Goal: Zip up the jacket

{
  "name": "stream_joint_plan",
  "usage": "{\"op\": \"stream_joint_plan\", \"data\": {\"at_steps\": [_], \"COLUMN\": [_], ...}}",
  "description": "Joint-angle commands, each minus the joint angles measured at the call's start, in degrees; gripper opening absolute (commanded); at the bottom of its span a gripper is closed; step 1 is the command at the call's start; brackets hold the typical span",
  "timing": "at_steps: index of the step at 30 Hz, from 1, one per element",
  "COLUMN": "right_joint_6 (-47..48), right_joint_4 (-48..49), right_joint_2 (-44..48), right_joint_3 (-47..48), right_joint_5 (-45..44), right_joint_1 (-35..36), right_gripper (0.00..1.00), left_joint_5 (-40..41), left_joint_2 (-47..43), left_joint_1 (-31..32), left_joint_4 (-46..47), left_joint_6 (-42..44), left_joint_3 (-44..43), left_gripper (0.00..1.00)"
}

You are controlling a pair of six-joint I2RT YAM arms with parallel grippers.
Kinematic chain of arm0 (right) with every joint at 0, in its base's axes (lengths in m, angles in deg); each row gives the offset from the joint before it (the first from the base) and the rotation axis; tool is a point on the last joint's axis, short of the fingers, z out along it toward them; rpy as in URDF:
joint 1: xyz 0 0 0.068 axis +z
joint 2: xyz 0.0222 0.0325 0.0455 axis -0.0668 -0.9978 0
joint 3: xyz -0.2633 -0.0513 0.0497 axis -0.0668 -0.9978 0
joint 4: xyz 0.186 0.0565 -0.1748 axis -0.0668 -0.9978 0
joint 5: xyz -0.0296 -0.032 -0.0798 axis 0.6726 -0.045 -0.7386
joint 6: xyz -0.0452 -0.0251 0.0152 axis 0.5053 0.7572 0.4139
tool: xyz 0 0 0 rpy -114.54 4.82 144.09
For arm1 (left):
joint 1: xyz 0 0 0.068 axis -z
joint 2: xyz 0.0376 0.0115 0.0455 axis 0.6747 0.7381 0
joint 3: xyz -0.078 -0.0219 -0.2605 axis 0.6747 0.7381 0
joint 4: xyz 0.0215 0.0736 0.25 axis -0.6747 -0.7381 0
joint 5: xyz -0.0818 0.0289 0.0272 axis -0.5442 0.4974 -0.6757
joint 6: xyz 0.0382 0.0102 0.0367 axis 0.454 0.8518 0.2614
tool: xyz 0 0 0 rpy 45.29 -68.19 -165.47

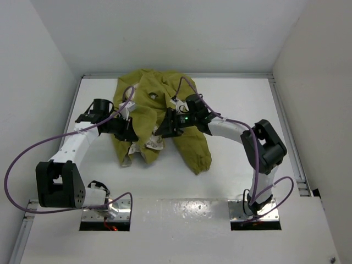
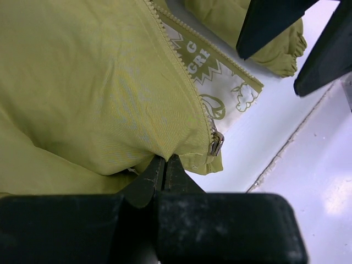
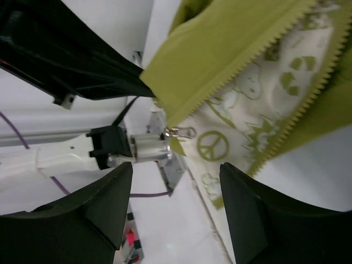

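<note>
The olive-yellow jacket (image 1: 144, 104) lies crumpled at the table's middle, unzipped, with its cream printed lining (image 1: 153, 146) showing at the bottom. My left gripper (image 1: 125, 130) is shut on the jacket's bottom hem (image 2: 165, 160), just left of the metal zipper slider (image 2: 216, 144). My right gripper (image 1: 165, 127) is open and holds nothing. In the right wrist view it (image 3: 176, 184) hangs just below the slider and its pull ring (image 3: 181, 132), with both rows of zipper teeth apart over the lining (image 3: 247, 104). Its two dark fingers (image 2: 269, 22) show in the left wrist view.
White walls close in the table (image 1: 247, 110) on the left, back and right. One sleeve with an elastic cuff (image 1: 201, 163) lies toward the front right. Purple cables (image 1: 22, 154) loop off both arms. The left arm's black body (image 3: 66, 49) is close to my right gripper.
</note>
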Motion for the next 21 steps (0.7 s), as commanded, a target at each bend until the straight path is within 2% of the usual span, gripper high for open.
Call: {"op": "stream_joint_plan", "data": {"at_steps": [1,4,17,21], "right_joint_6": [-5.3,-7.0,-13.6,-15.4], "right_joint_4": [7.9,10.0,16.0,18.9], "right_joint_2": [-0.2,-1.6,-8.5,-9.8], "right_joint_3": [3.1,3.4,6.0,8.2], "right_joint_5": [1.6,1.6,0.3,0.5], "right_joint_1": [1.5,2.9,5.3,5.6], "right_gripper": [0.64,0.60,0.56,0.52], "left_joint_5": [-4.3,-4.3,-5.9,-5.9], "left_joint_2": [-1.8,-1.8,-4.1,-4.7], "left_joint_1": [-1.1,-1.1,-1.6,-1.6], "left_joint_4": [-0.4,0.1,1.7,2.9], "left_joint_6": [-1.0,-1.0,-2.1,-2.1], "left_joint_3": [-1.7,-1.7,-1.1,0.2], "left_gripper": [0.00,0.00,0.00,0.00]}}
